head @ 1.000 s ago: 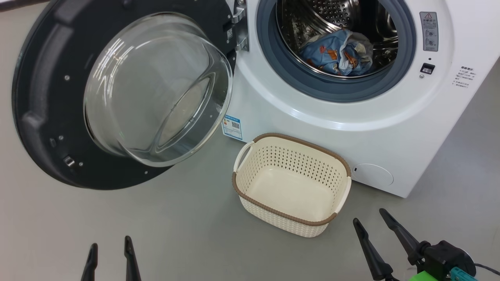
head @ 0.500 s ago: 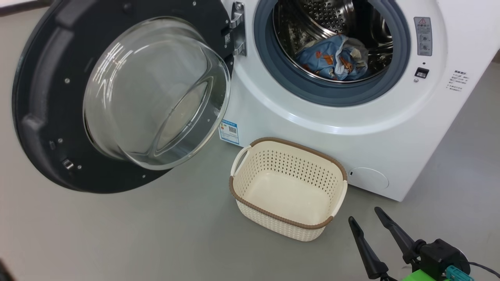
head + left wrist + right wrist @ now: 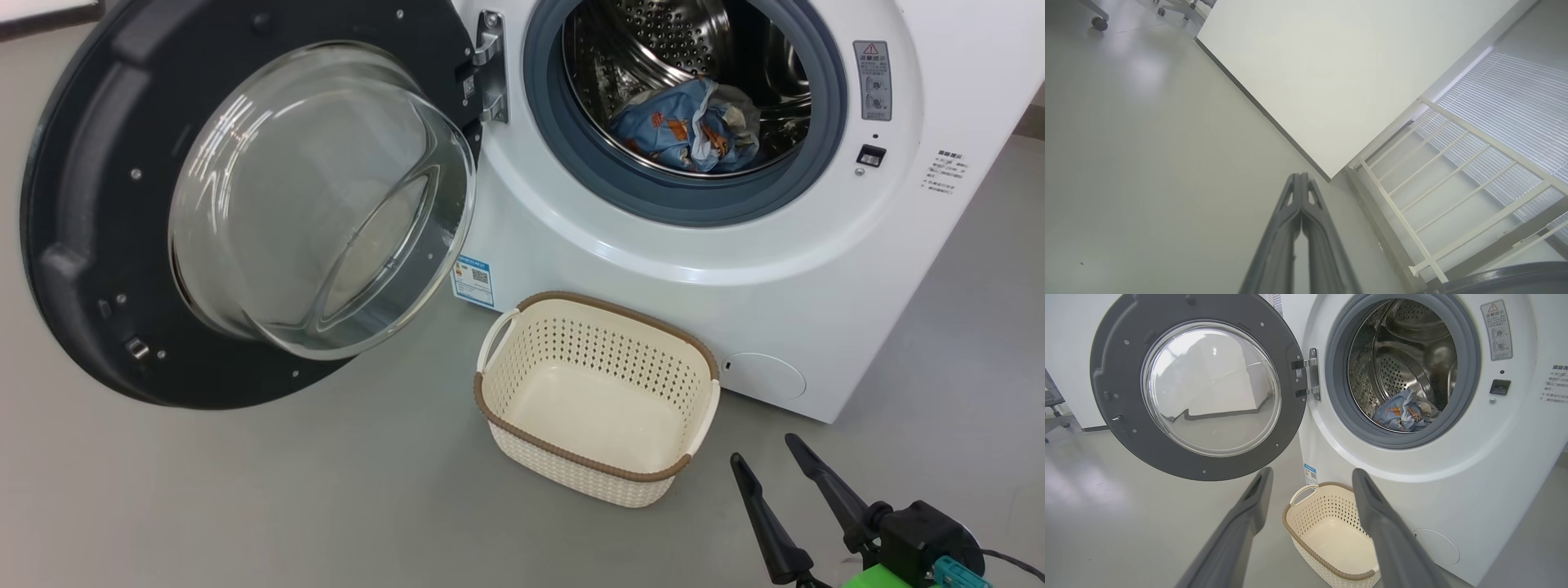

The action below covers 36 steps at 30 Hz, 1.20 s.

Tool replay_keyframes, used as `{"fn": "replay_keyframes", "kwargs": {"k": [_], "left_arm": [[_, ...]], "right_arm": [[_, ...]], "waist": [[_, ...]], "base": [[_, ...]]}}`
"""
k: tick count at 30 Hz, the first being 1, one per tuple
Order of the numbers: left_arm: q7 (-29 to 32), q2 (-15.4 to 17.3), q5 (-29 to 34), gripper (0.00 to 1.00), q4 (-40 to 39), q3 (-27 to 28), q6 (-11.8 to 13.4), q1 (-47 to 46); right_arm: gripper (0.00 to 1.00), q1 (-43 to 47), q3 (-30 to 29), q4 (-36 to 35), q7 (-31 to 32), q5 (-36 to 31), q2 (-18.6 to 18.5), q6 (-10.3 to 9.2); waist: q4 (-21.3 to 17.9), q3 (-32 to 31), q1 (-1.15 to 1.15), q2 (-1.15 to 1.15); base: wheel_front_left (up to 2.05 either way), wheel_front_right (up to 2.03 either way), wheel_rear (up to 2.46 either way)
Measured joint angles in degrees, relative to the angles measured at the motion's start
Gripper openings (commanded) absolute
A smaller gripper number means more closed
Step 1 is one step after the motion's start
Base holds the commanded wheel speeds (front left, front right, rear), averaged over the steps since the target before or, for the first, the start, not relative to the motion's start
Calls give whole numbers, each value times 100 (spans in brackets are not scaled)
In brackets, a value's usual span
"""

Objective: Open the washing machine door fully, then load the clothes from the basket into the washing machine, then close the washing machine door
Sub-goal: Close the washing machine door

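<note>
The white washing machine (image 3: 735,269) (image 3: 1494,465) stands with its door (image 3: 106,204) (image 3: 1118,400) swung wide to the left, glass bowl facing out. Light blue printed clothes (image 3: 682,126) (image 3: 1404,414) lie inside the steel drum. On the floor before the machine sits the cream basket (image 3: 506,408) (image 3: 1306,535) with nothing in it. My right gripper (image 3: 767,453) (image 3: 1312,475) hovers open at the lower right, just right of the basket, holding nothing. In the left wrist view my left gripper (image 3: 1300,177) is shut and empty, its fingers pressed together and pointing at a white wall panel.
Grey floor (image 3: 326,506) spreads to the left and in front of the basket. The left wrist view shows a white wall panel (image 3: 1331,69), a white metal railing (image 3: 1433,183) and, far off, a castor wheel (image 3: 1099,23).
My left gripper has closed and left the head view's lower edge. The head camera has shifted slightly, sliding the scene left and down. The right gripper stays open.
</note>
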Motion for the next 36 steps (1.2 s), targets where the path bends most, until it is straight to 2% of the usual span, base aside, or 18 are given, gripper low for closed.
{"fn": "replay_keyframes", "kwargs": {"k": [9,17,26,36], "left_arm": [[913,466,-862,0,1241,137,-57,-1592],[1316,738,-1050,0,1873,131,-48,-2281],[1617,901,-1349,0,2165,196,-38,-2723],[1928,1062,-1679,0,2204,426,153,-3067]], "right_arm": [[100,113,98,30,0,0,-113,0],[100,110,218,37,0,42,-289,0],[100,102,385,54,0,82,-465,0],[100,14,442,59,0,108,-700,0]], "waist": [[-8,44,0,0],[-110,230,0,0],[-272,547,0,0],[-455,991,0,0]], "base": [[0,0,0],[0,0,0],[0,0,0],[0,0,0]]}}
